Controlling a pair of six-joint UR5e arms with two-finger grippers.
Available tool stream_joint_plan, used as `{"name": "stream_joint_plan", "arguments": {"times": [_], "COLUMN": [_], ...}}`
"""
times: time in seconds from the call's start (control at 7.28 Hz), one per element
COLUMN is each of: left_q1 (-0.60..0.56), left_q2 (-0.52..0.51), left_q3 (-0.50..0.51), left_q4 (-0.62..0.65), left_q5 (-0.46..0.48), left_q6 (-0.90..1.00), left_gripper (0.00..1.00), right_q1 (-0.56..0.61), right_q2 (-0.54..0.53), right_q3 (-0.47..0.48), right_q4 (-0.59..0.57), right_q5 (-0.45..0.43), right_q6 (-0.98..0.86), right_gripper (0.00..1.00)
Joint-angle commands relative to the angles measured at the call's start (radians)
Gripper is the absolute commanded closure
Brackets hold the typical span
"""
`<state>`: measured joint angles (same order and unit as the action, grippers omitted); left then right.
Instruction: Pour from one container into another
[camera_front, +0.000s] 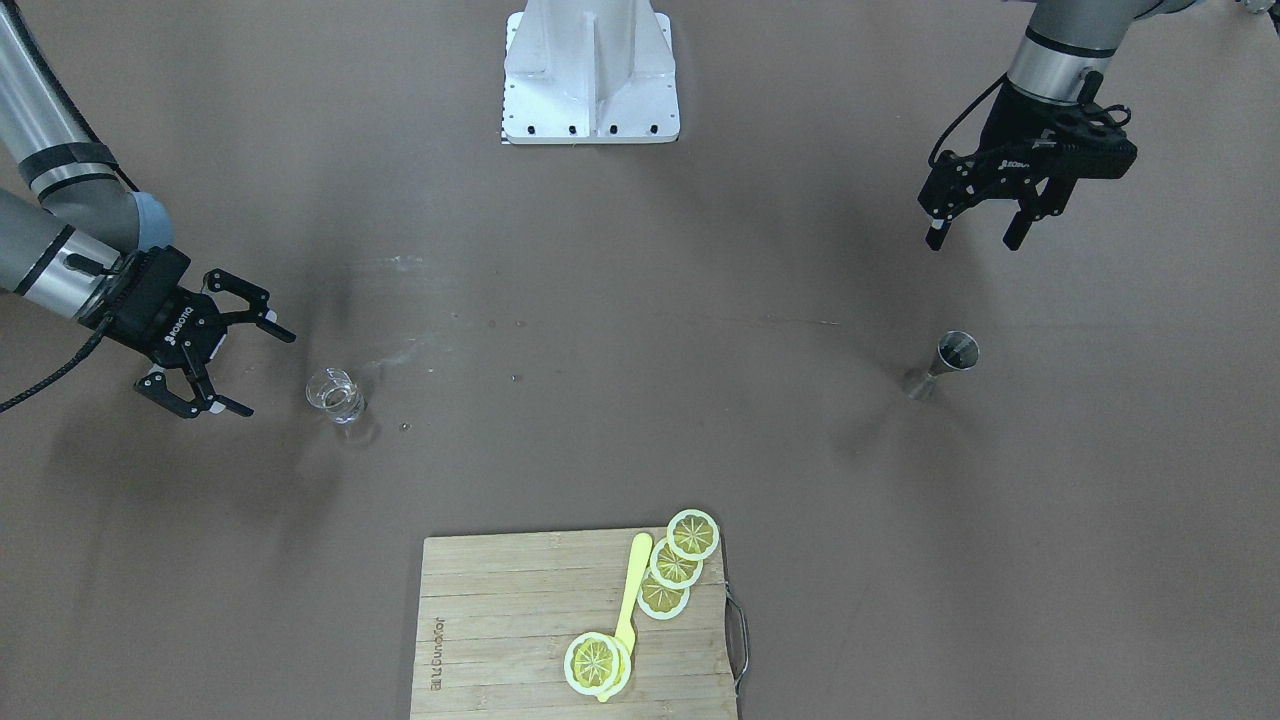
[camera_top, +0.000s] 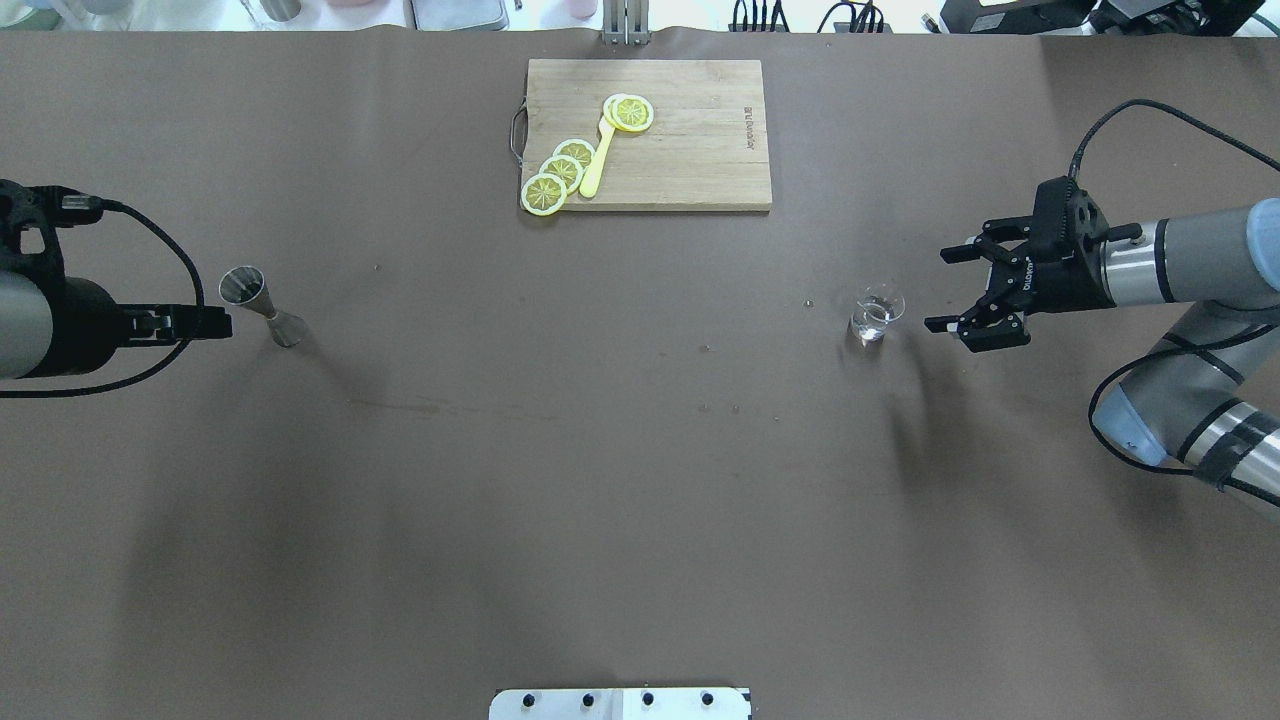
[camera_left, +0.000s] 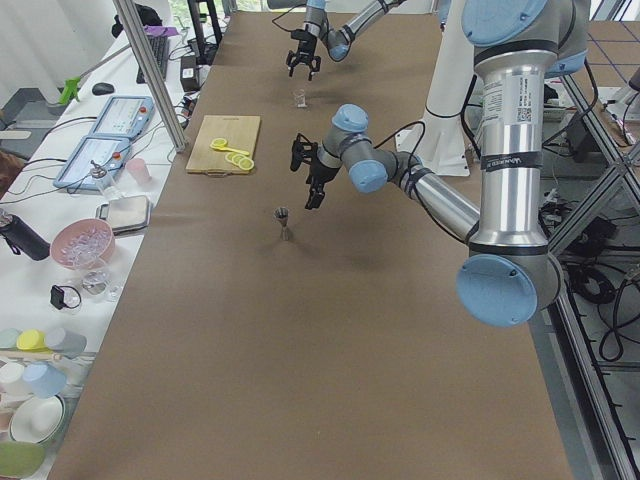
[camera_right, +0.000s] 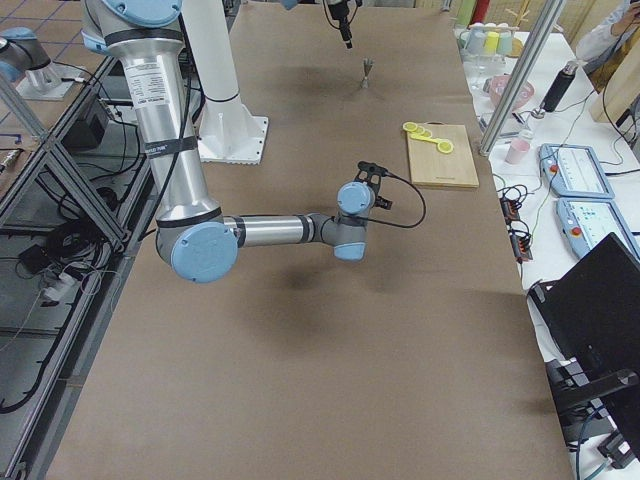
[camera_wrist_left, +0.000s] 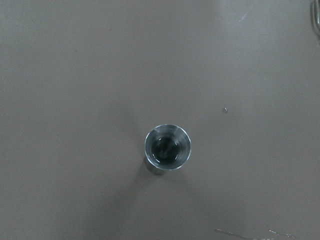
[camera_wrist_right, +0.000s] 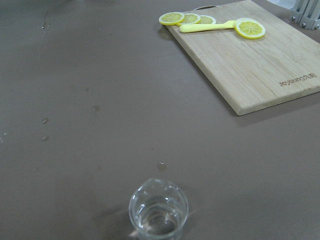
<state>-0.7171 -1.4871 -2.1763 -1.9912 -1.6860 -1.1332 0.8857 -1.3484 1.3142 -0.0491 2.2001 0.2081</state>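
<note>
The clear glass cup (camera_front: 335, 395) stands upright on the brown table with a little clear liquid in it. My right gripper (camera_front: 268, 375) is open beside it, fingers pointed at the cup and a short gap away from it. The overhead view shows the same: cup (camera_top: 876, 315), right gripper (camera_top: 938, 291). The right wrist view has the cup (camera_wrist_right: 158, 210) at its bottom edge. The steel jigger (camera_front: 945, 365) stands upright far across the table. My left gripper (camera_front: 974, 243) hangs open above and slightly behind it, and its wrist camera looks straight down into the jigger (camera_wrist_left: 167, 148).
A wooden cutting board (camera_top: 700, 150) with lemon slices (camera_top: 560, 172) and a yellow utensil (camera_top: 597, 160) lies at the far middle of the table. The robot's white base (camera_front: 590, 75) stands at the near middle edge. Brown table stretches between cup and jigger.
</note>
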Motion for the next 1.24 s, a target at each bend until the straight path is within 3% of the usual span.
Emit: {"name": "stream_joint_plan", "arguments": {"times": [0.0, 0.14, 0.27, 0.55, 0.69, 1.1], "left_q1": [0.181, 0.326, 0.397, 0.41, 0.41, 0.416], "left_q2": [0.028, 0.024, 0.021, 0.03, 0.028, 0.031], "left_q3": [0.001, 0.022, 0.036, 0.065, 0.093, 0.164], "left_q4": [-0.089, -0.1, -0.101, -0.103, -0.103, -0.103], "left_q5": [0.36, 0.564, 0.694, 0.732, 0.826, 0.957], "left_q6": [-0.081, -0.193, -0.286, -0.347, -0.388, -0.425], "left_gripper": [0.02, 0.02, 0.02, 0.02, 0.02, 0.02], "right_q1": [-0.076, -0.094, -0.108, -0.125, -0.125, -0.125], "right_q2": [0.0, 0.0, -0.006, -0.011, -0.008, 0.014], "right_q3": [-0.009, -0.013, -0.012, -0.022, -0.038, -0.078], "right_q4": [0.072, 0.08, 0.08, 0.081, 0.093, 0.106], "right_q5": [-0.095, -0.124, -0.152, -0.174, -0.174, -0.174], "right_q6": [0.059, 0.059, 0.056, 0.047, 0.047, 0.047], "right_gripper": [0.01, 0.01, 0.02, 0.02, 0.02, 0.02]}}
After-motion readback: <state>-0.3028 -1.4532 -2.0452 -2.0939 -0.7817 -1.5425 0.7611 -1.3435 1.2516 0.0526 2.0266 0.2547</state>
